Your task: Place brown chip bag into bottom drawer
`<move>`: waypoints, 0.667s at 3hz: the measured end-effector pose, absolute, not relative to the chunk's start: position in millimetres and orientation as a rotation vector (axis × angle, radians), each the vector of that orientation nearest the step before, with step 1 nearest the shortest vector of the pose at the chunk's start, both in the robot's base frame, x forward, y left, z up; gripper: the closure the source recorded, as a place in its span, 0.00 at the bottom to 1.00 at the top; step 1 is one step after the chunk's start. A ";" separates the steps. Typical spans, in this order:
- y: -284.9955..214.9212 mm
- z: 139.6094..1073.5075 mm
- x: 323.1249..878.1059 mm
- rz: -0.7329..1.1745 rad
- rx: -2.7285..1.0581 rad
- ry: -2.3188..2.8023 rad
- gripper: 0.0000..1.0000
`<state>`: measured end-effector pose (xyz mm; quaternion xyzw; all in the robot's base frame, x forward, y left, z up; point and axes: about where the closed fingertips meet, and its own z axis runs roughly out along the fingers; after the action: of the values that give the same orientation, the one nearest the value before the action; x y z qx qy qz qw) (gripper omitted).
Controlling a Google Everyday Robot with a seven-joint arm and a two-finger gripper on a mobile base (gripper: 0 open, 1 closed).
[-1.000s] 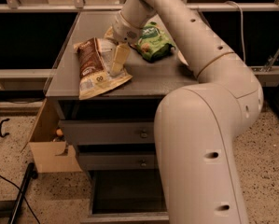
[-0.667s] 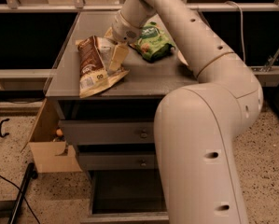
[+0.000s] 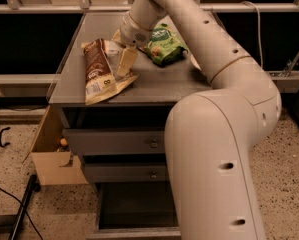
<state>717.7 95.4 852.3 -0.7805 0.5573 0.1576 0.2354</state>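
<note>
Bottom drawer (image 3: 134, 215) pulled open well below the gripper (image 3: 125, 63), brown chip bag (image 3: 98, 73) laid flat on cabinet top (image 3: 174, 84) under and left of it, its grip cannot be told, green snack bag (image 3: 164, 45) placed just right.

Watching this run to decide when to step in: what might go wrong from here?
1. The hand sits on the chip bag at its right side; a flat, slick bag may slip from a grasp there.
2. The green bag lies just right of the hand and could get nudged on the lift.
3. The chip bag reaches the front edge of the cabinet top, while the bottom drawer is open far below; a drop might miss it.
</note>
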 end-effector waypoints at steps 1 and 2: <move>95.4 856.1 717.7 0.432 -2.141 1.529 1.00; 95.3 885.1 708.5 0.370 -2.123 1.544 1.00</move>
<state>708.5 95.3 885.1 -0.7769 0.5649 0.1354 0.2429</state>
